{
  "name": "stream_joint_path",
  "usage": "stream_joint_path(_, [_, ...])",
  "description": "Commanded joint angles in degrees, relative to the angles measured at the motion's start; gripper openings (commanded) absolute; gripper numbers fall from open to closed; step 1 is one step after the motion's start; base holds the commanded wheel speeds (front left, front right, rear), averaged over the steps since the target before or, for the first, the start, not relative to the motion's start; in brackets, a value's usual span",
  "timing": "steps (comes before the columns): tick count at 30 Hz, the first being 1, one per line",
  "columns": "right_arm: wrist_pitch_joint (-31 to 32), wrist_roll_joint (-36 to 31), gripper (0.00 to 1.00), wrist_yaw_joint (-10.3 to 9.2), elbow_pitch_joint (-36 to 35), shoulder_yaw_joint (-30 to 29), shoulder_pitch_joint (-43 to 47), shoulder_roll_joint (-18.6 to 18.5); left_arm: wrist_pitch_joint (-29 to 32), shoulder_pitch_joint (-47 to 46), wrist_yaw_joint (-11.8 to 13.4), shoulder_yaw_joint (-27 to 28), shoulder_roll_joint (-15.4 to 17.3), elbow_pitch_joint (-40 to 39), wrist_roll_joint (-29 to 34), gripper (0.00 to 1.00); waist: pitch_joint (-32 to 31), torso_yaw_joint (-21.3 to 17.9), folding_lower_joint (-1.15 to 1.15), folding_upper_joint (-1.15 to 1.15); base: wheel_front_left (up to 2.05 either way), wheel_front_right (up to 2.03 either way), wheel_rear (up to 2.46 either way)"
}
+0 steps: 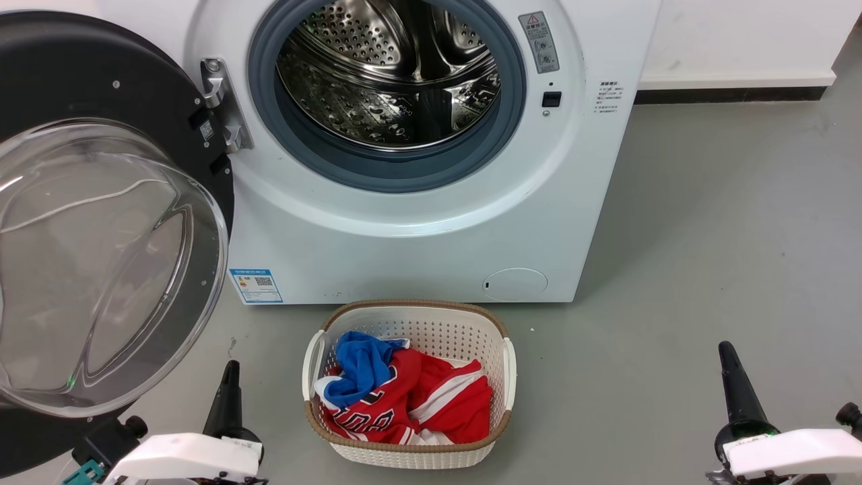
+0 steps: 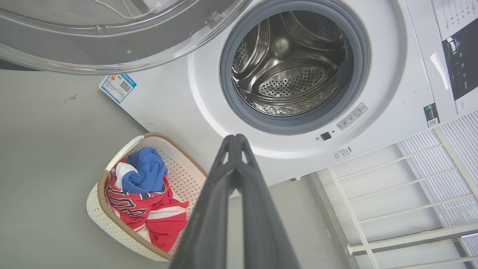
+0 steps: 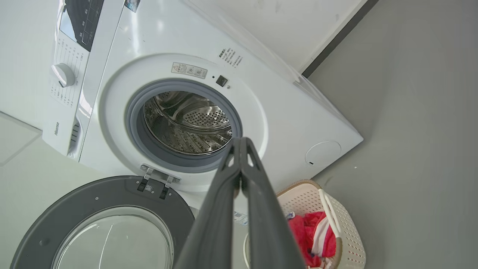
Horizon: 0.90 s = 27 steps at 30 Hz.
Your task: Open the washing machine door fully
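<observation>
2 clenched empty: left tool (image 1: 232, 374), right tool (image 1: 728, 358); 1 washing machine door (image 1: 101, 222) wide open; 1 basket (image 1: 412, 305).

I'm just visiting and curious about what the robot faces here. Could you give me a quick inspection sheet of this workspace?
Surface: grey floor, faint marks.
Job's things: washing machine door swung wide open, hinged on the robot's left; washing machine with drum seemingly empty.
Clutter: white laundry basket before the machine, holding red and blue clothes.
Grippers: left gripper and right gripper shut, holding nothing.
Cables: thin pale line behind the door glass; cannot tell whether cable.
Surroundings: white wall, dark skirting; white slatted rack.
</observation>
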Motion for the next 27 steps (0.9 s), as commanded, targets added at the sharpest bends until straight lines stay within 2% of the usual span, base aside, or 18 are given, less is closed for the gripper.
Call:
stream_joint_path(1, [0.4,1.7,0.0,0.01,-0.1,-0.1,-1.4,-0.5,0.4,-1.6,-0.4,0.3,0.0,-0.4,-1.7,0.0,0.0,0.0,0.0,0.0,0.0,0.0,0.0])
stream_joint_path(27, [4.4,17.2,0.0,0.01,2.7,-0.8,-4.6,-0.4,4.5,-3.6,-1.1,1.0,0.0,0.5,-17.9,0.0,0.2,0.2,0.0,0.0,0.0,0.0,0.0])
